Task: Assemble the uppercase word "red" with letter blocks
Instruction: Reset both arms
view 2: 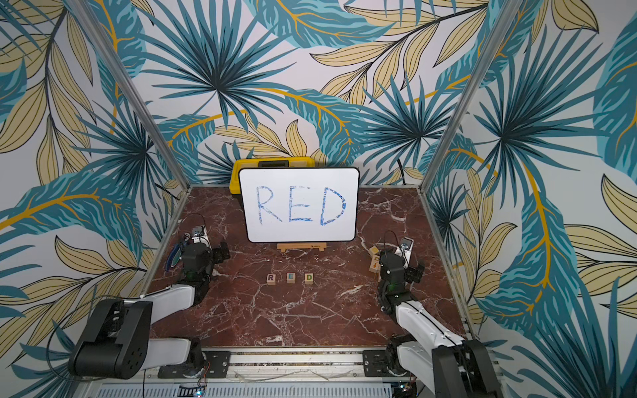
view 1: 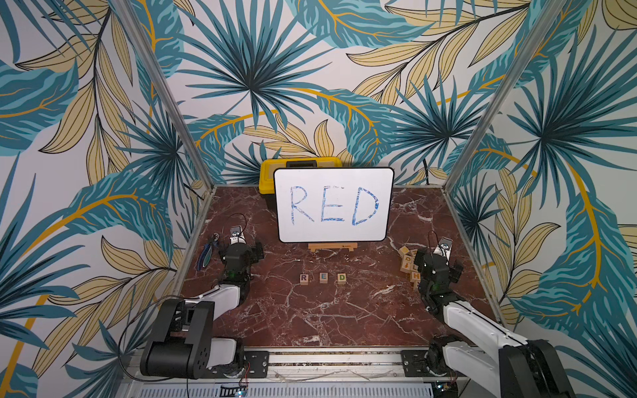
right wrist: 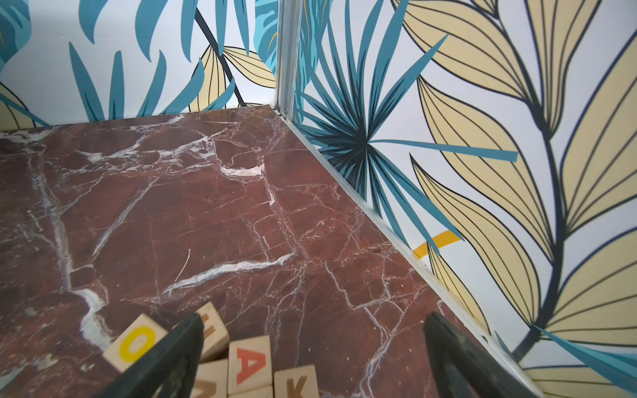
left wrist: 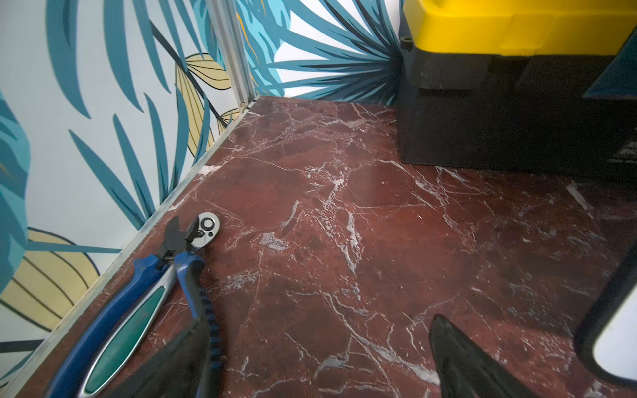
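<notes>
Three light-wood letter blocks stand in a spaced row mid-table in both top views: R [view 1: 303, 278], E [view 1: 323, 277] and D [view 1: 341, 278]. They read RED from left to right. My left gripper [left wrist: 317, 330] hangs open over bare marble near the table's left side, far left of the row, with nothing between its fingers [left wrist: 451, 348]. My right gripper [right wrist: 313, 327] is open at the right side, nothing between its jaws. One of its fingers [right wrist: 186, 341] hangs over spare cubes. Neither wrist view shows the row.
A white board [view 1: 333, 205] with blue handwritten RED leans on a wooden stand [view 1: 332, 246], with a yellow toolbox [view 1: 300, 164] behind it. Blue-handled pliers [left wrist: 138, 303] and a ratchet head [left wrist: 207, 227] lie by the left wall. Spare cubes O [right wrist: 136, 344], A [right wrist: 250, 363] and K [right wrist: 296, 382] lie at the right.
</notes>
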You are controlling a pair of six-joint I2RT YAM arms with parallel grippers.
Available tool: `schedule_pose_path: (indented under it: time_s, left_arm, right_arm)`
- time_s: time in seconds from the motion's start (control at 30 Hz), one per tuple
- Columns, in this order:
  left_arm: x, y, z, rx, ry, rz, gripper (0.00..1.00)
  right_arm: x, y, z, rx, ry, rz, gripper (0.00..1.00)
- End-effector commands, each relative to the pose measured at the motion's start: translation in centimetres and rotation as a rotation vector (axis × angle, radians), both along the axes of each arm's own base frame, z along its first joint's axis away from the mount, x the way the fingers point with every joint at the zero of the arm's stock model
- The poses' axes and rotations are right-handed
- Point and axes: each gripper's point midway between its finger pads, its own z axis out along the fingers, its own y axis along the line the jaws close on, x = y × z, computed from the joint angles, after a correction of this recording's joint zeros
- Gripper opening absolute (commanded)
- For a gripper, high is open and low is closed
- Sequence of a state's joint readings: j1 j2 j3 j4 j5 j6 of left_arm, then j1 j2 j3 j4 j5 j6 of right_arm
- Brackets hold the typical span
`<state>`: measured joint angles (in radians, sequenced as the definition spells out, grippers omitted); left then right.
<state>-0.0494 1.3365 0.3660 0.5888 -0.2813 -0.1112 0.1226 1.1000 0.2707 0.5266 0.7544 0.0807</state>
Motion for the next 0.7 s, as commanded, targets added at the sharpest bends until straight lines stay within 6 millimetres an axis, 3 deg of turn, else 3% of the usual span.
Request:
schedule_pose_path:
  time_s: [0.0,0.17,0.3,0.47,0.67]
  left_arm:
    - [1.8,-1.0,2.7,0.017,-0.073,-0.082,1.00]
    - [1.9,-1.9,2.6,0.019,-0.068,-0.136,1.00]
    - [1.6,-2.2,2.8,0.011,-0.075,-0.151,1.00]
    - [1.0,-3.9,2.8,-0.024,-0.085,-0.245,1.00]
    - [1.5,-2.3,2.5,0.099,-0.052,-0.185,1.00]
  right_arm:
    - [2.0,0.2,1.6,0.014,-0.126,0.067,0.99]
    - [4.1,-0.1,1.3,-0.022,-0.077,0.121,0.99]
    - [4.2,-0.1,1.2,0.005,-0.080,0.150,0.99]
    - [4.3,0.4,1.0,0.025,-0.079,0.213,0.99]
    - [4.9,1.4,0.8,0.049,-0.045,0.278,0.99]
